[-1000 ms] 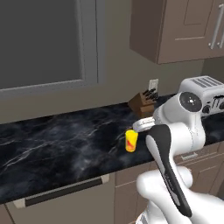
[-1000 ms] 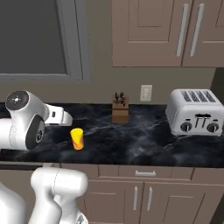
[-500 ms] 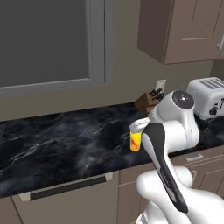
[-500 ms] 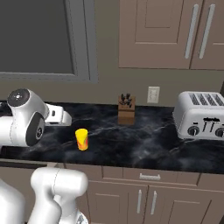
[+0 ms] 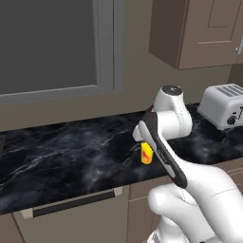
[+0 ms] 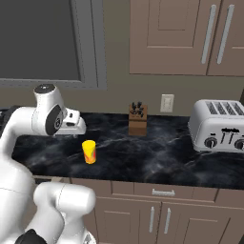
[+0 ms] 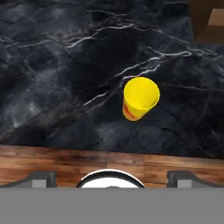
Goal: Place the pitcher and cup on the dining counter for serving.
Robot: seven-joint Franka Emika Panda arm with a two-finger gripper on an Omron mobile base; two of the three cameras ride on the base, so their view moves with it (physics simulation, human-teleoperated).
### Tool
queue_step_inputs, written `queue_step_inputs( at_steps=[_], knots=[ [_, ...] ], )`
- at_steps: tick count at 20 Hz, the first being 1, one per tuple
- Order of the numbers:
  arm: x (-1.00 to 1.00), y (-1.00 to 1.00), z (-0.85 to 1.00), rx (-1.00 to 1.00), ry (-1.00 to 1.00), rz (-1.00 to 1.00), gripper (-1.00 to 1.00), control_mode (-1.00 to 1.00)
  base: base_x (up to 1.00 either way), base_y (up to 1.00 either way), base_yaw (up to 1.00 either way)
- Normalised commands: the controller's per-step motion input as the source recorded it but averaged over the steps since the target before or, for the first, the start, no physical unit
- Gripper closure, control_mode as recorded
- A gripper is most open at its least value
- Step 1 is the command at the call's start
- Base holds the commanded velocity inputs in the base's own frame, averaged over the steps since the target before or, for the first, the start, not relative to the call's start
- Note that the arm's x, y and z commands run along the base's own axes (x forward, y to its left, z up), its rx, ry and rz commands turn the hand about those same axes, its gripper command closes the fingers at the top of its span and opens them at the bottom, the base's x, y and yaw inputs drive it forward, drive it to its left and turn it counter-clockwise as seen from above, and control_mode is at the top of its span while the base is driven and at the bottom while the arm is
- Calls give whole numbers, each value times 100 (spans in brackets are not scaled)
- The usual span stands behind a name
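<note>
Where arm overlaps: cup (image 5: 146,154) half-hidden.

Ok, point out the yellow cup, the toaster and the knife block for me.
cup (image 6: 89,152), right base view, middle of its side.
toaster (image 6: 218,125), right base view, front face above the knobs.
knife block (image 6: 138,125), right base view, wooden front.

Black marble-veined counter (image 6: 143,162) runs across mid-frame in both base views. Resting directly on it: yellow cup (image 6: 89,152) upright, left of centre near the front edge; wooden knife block (image 6: 138,122) against the back wall; silver toaster (image 6: 220,125) at far right, well apart from the cup.
</note>
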Motion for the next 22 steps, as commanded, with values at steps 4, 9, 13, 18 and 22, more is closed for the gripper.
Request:
queue_step_inputs(
  at_steps=[4, 9, 13, 18, 22],
  knots=[
    [42, 0, -39, 0, 6, 0, -100, -100, 0, 0, 0],
    [44, 0, -42, 0, 5, 0, -100, -100, 0, 0, 0],
    [44, 0, -50, 0, 4, 0, -100, -100, 0, 0, 0],
    [39, 0, -58, -1, 5, 0, -100, -100, 0, 0, 0],
    [39, 0, -55, -1, 5, 0, -100, -100, 0, 0, 0]
  ],
)
